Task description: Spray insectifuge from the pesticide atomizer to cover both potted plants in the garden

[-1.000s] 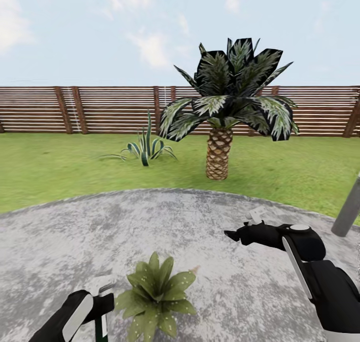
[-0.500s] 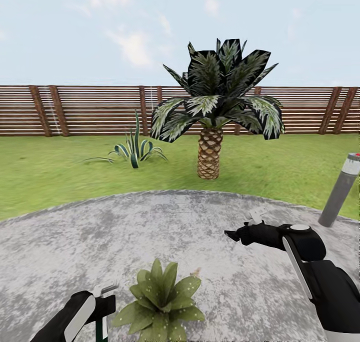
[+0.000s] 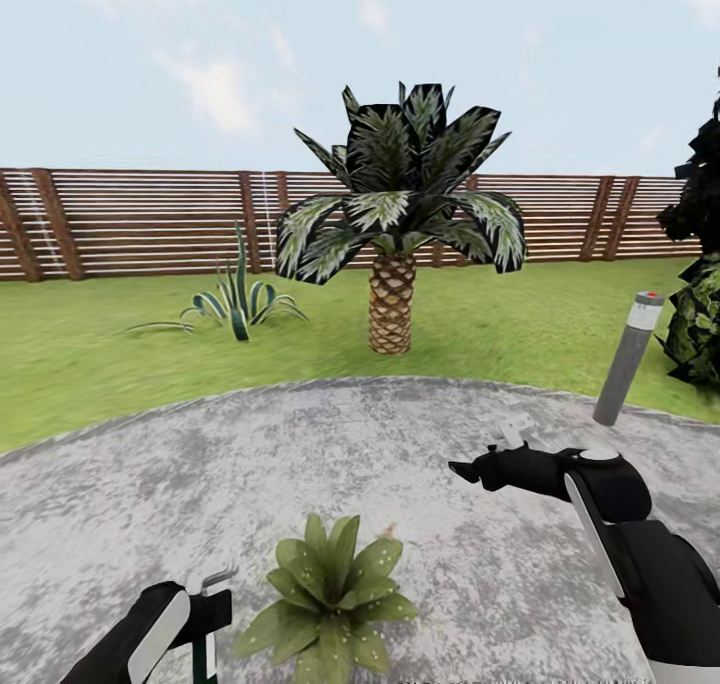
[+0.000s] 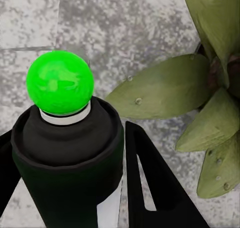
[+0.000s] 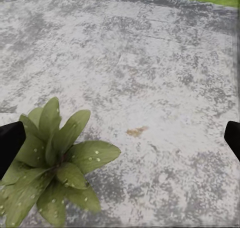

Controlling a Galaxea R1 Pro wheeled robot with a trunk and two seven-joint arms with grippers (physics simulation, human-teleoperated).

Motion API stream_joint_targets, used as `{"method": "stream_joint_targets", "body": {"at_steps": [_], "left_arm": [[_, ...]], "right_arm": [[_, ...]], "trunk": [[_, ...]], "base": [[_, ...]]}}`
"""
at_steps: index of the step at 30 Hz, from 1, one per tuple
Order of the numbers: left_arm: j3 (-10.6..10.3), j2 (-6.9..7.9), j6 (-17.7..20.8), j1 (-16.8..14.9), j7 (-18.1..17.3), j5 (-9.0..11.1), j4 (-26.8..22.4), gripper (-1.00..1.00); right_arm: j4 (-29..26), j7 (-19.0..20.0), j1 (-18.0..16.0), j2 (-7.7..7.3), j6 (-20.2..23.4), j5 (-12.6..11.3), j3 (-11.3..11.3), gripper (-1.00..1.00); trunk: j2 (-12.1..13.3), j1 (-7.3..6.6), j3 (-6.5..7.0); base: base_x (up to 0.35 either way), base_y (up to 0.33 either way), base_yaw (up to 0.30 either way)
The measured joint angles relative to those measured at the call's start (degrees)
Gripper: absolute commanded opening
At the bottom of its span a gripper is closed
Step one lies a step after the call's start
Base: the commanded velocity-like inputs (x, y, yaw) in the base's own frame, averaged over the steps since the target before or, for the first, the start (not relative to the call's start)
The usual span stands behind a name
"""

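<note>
On the round gravelly patio (image 3: 300,464) stands one potted plant (image 3: 331,600), a rosette of pointed green leaves that hide its pot. Whitish insectifuge specks (image 5: 89,159) dot the leaves (image 4: 138,101). My left gripper (image 3: 205,609) is just left of the plant, shut on the pesticide atomizer (image 3: 207,656). In the left wrist view the atomizer (image 4: 65,158) is a dark bottle with a bright green knob, held between the black fingers (image 4: 150,188). My right gripper (image 3: 468,470) hovers open above the patio, right of the plant (image 5: 55,158), with nothing between its fingertips (image 5: 10,143).
Behind the patio lies green lawn (image 3: 520,334) with a scaly-trunked palm (image 3: 390,304), a striped-leaf bush (image 3: 235,309) and a wooden fence (image 3: 150,224). A grey bollard lamp (image 3: 628,359) stands at the patio's right rim. A dark bush (image 3: 700,314) is at the far right.
The whole head view has swung to the right: palm, striped bush and bollard lamp slid left, and the dark bush came into view. Both arms keep their pose.
</note>
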Motion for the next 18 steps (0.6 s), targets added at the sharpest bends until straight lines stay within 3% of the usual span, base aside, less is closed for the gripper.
{"method": "stream_joint_targets", "body": {"at_steps": [4,6,9,18], "left_arm": [[-0.3,-0.42,0.5,0.1,0.0,0.0,0.0,-1.00],[-3.5,-0.77,0.8,0.1,0.1,0.2,0.0,-1.00],[-5.2,-0.92,0.9,0.1,0.1,0.1,0.0,-1.00],[-5.9,-1.73,1.0,0.0,0.1,0.0,0.0,-1.00]], "right_arm": [[0.0,-0.1,-0.2,0.00,2.0,0.0,0.0,1.00],[0.0,-0.2,-0.5,-0.02,2.7,0.0,0.0,1.00],[0.0,-0.3,-0.6,-0.01,3.2,-0.1,0.0,1.00],[0.0,-0.3,-0.6,0.00,3.5,-0.1,0.0,1.00]], "trunk": [[0.0,0.00,0.00],[0.0,0.00,0.00],[0.0,0.00,-0.05],[0.0,0.00,-0.40]], "base": [[0.000,0.329,-0.276],[0.000,0.330,-0.276],[0.000,0.330,-0.271],[0.000,0.331,-0.262]]}}
